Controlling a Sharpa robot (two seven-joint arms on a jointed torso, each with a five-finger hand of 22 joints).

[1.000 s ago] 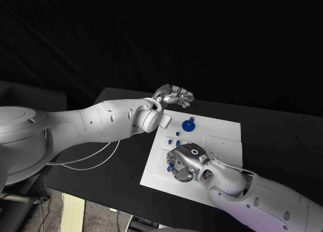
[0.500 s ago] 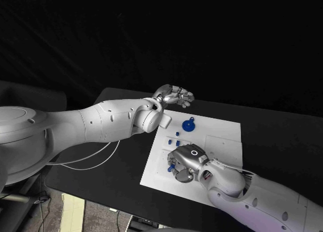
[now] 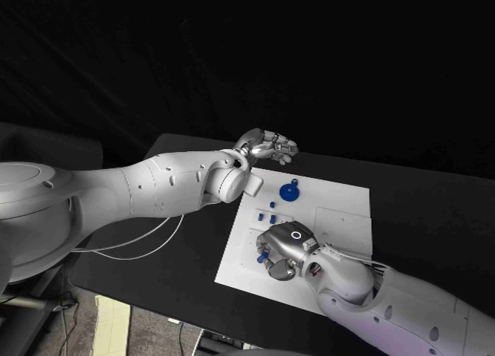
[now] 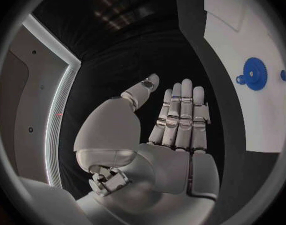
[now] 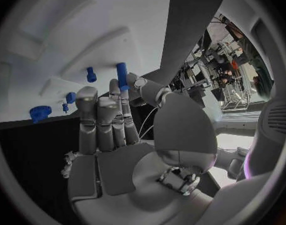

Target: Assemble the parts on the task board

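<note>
The white task board [image 3: 322, 222] lies mid-table. My right hand [image 3: 285, 251] hovers low over its near left part. In the right wrist view a blue peg [image 5: 122, 76] stands between the thumb tip and a fingertip [image 5: 115, 87], pinched there, while the other fingers are curled. A blue gear [image 3: 289, 193] sits on the board's far part, with small blue pegs [image 3: 266, 218] between it and my right hand. My left hand [image 3: 267, 147] hangs over the table beyond the board's far edge, fingers straight and holding nothing [image 4: 180, 115]. The gear [image 4: 254, 74] lies off to its side.
Raised white shapes and recesses [image 5: 99, 45] cover the board near the pinched peg. Black table [image 3: 440, 200] surrounds the board on all sides. My left forearm [image 3: 162, 185] crosses the table's left far corner.
My right hand has shifted very slightly over the board's near left part. The left hand and the blue gear stay where they were.
</note>
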